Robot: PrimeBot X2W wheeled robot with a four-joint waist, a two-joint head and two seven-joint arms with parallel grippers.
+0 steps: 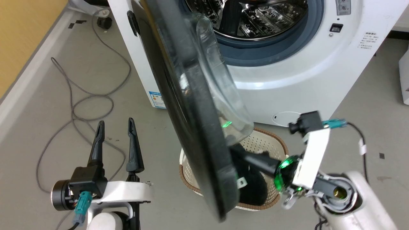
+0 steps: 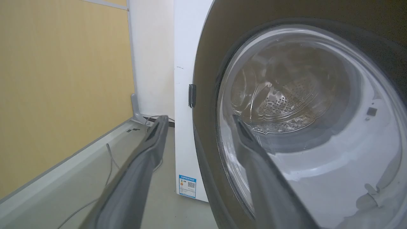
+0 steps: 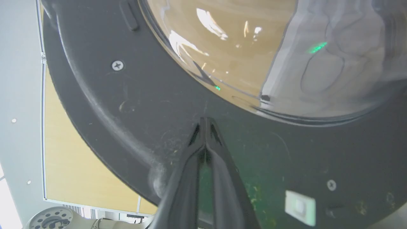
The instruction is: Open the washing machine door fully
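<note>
The white washing machine (image 1: 319,64) stands at the top of the head view, its steel drum (image 1: 255,16) and grey-blue gasket exposed. The washing machine door (image 1: 191,111) is swung partway out, nearly edge-on to me, its clear glass bowl (image 1: 220,83) facing right. My right gripper (image 1: 239,152) reaches in from the right. In the right wrist view its fingers (image 3: 206,127) are shut together, tips touching the door's black inner face (image 3: 127,127) just below the glass. My left gripper (image 1: 116,140) is open at the lower left, apart from the door's outer face (image 2: 286,95).
A beige perforated basket (image 1: 271,143) holding dark laundry sits on the floor under the door and my right arm. A grey cable (image 1: 80,105) loops over the floor at left, beside a yellow wall (image 1: 19,38). A blue label (image 1: 156,99) marks the machine's side.
</note>
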